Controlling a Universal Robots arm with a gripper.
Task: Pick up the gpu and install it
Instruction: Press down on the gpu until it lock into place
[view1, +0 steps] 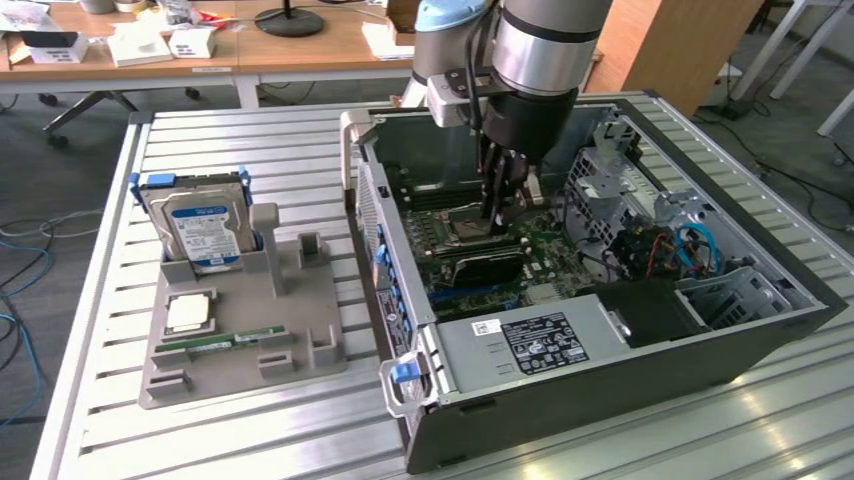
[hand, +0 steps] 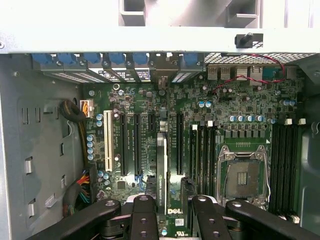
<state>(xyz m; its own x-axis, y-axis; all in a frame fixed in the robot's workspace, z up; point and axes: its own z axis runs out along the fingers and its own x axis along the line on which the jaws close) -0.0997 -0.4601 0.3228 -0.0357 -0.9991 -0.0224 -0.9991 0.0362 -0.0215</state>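
The gpu (view1: 483, 266) is a black card standing on edge in a slot of the motherboard (view1: 547, 250) inside the open computer case (view1: 601, 385). In the wrist view the gpu (hand: 161, 170) appears edge-on, with a white Dell label at its near end. My gripper (view1: 498, 226) hangs straight down inside the case, just above the card. In the wrist view my gripper (hand: 172, 201) is open, its black fingers (hand: 144, 215) apart on either side of the card's line and not pressing on it.
A grey fixture (view1: 247, 345) on the slatted table at the exterior view's left holds a silver hard drive (view1: 200, 228), a processor chip (view1: 187, 313) and a green memory stick (view1: 220, 341). Inside the case are the empty processor socket (hand: 242, 176), a power supply (view1: 534, 342) and a drive cage (view1: 614, 170).
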